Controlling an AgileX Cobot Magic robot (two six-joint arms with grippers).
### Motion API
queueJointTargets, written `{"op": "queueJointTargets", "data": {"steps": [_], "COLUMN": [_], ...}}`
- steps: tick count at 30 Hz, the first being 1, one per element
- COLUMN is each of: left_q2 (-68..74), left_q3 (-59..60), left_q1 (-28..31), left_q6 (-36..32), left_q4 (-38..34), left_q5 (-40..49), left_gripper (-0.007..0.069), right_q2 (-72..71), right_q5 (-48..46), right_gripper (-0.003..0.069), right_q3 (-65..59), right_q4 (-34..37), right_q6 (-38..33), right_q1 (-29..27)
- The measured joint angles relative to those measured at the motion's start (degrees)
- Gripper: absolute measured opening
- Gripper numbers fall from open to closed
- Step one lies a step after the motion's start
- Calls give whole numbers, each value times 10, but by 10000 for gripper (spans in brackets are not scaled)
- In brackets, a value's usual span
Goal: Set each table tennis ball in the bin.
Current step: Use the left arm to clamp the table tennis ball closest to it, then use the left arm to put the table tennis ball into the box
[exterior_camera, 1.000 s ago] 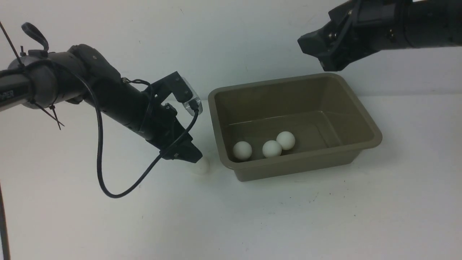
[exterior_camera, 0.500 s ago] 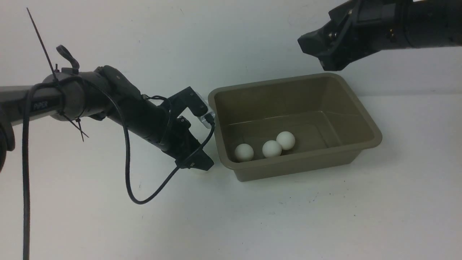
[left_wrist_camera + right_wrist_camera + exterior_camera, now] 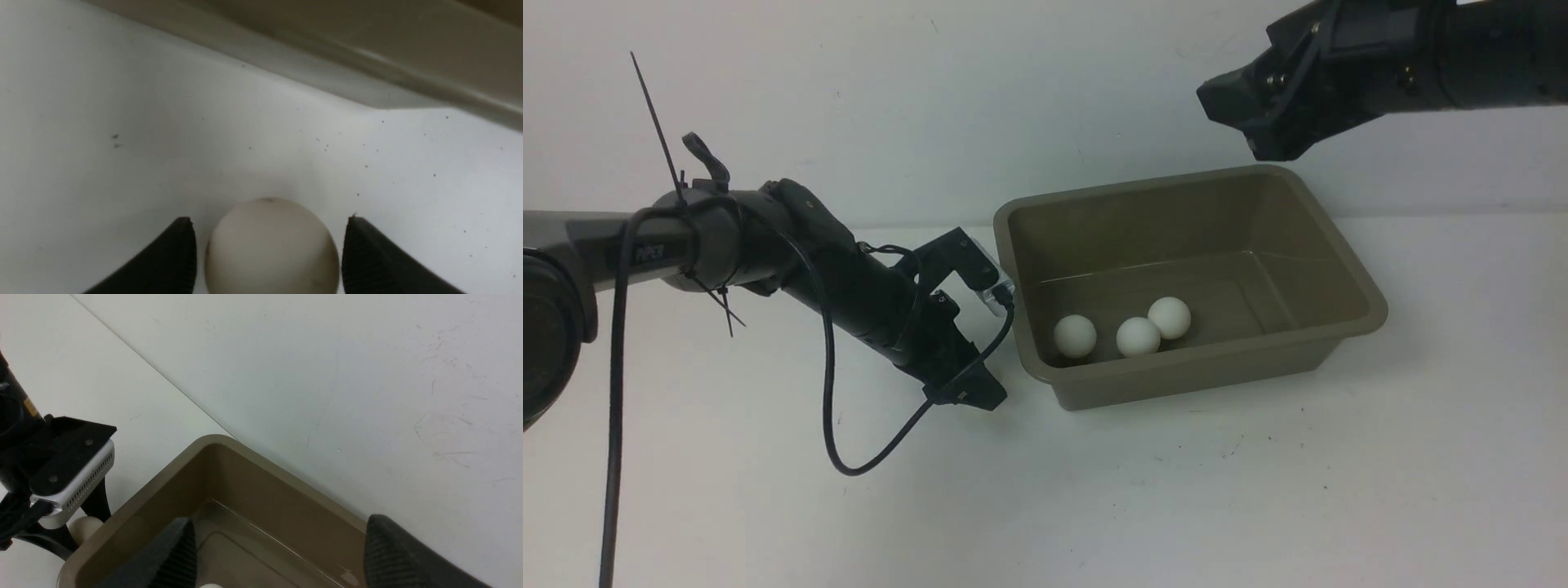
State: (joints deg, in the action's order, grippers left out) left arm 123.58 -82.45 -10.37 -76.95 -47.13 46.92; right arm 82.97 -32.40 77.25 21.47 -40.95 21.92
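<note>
Near the front view's centre, three table tennis balls lie in the bin; just outside its left wall the fourth ball sits on the bench between the spread fingers of my left gripper, slim gaps either side. Upper right, my right gripper hangs spread, empty.

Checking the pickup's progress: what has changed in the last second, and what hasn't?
The left gripper swung right and down toward the bin, and now straddles the last table tennis ball on the table, jaws not clearly clamped. The right gripper, bin and the three balls inside stayed put.
</note>
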Motion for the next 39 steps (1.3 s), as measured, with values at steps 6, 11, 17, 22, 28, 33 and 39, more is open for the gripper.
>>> {"op": "queueJointTargets", "data": {"steps": [6,11,17,22,28,33,39], "left_q2": [0,0,-43,-128,-185,-169,-103], "left_q3": [0,0,1,1,1,1,1], "left_q1": [0,0,1,1,0,0,-14], "left_q6": [6,12,17,10,-72,-166,-237], "left_q4": [2,2,8,-4,-114,-264,-327], "left_q5": [-8,-8,-8,-7,-7,1,3], "left_gripper": [357,357,357,357,357,357,357], "right_q2": [0,0,0,0,0,0,0], "right_q5": [0,0,0,0,0,0,0], "right_gripper": [501,501,501,501,501,501,501], "right_q3": [0,0,0,0,0,0,0], "right_q4": [0,0,0,0,0,1,5], "right_q6": [0,0,0,0,0,0,0], "right_q1": [0,0,0,0,0,0,0]}}
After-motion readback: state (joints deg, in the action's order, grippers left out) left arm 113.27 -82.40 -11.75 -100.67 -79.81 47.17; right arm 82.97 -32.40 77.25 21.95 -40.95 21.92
